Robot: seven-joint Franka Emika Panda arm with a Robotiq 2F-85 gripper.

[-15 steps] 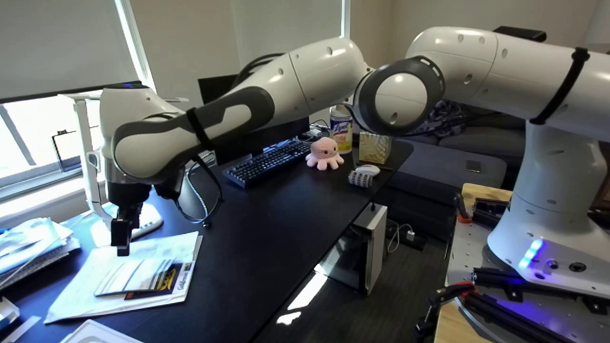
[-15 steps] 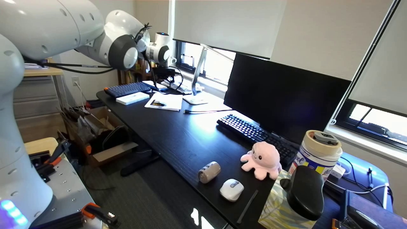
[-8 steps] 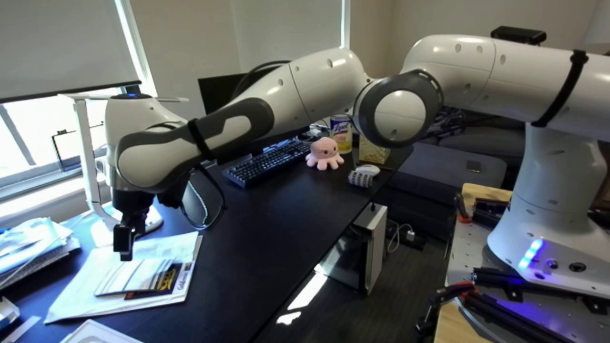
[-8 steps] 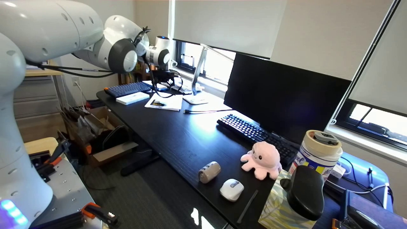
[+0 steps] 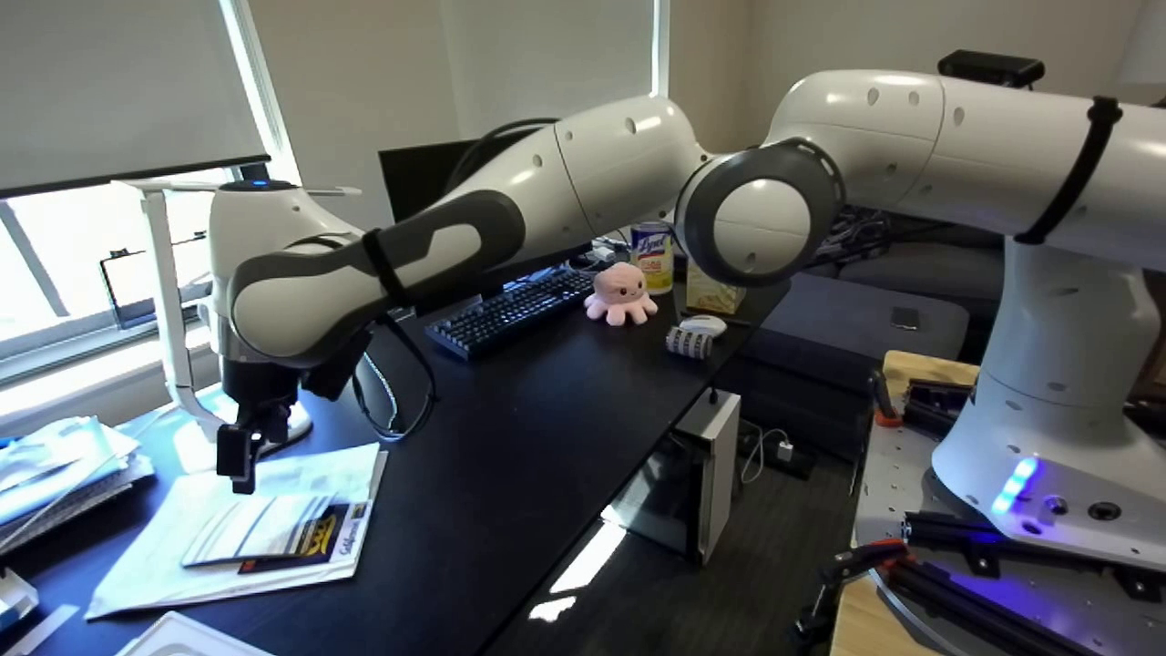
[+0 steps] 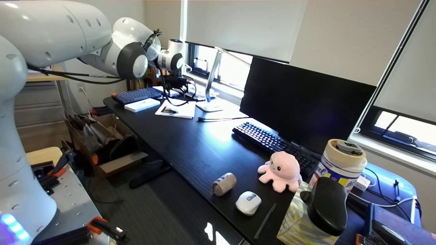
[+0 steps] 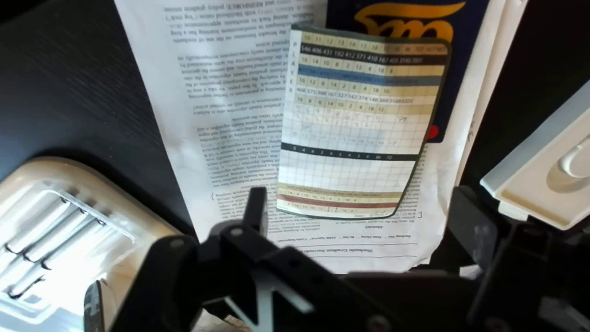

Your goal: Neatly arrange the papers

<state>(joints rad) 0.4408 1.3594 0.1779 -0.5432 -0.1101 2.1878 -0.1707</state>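
Above the table (image 5: 492,456) my jaws gape wide, holding nothing; below, the papers (image 7: 230,138) lie piled, a card (image 7: 355,133) overlapping a booklet (image 7: 410,18) on top, but I judge the squaring-up is left to do

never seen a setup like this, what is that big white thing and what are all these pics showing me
The white machine is a robot arm, stretched over a dark desk. Both exterior views are taken from outside it, at different places; the wrist view is the close-up, looking down past its black pincer. On the desk lie white printed papers, and on them a numbered card partly covers a dark blue piece. In both exterior views you also see a black keyboard and a pink octopus toy. The pincer is open above the papers and holds nothing. Its job is to arrange those papers neatly.
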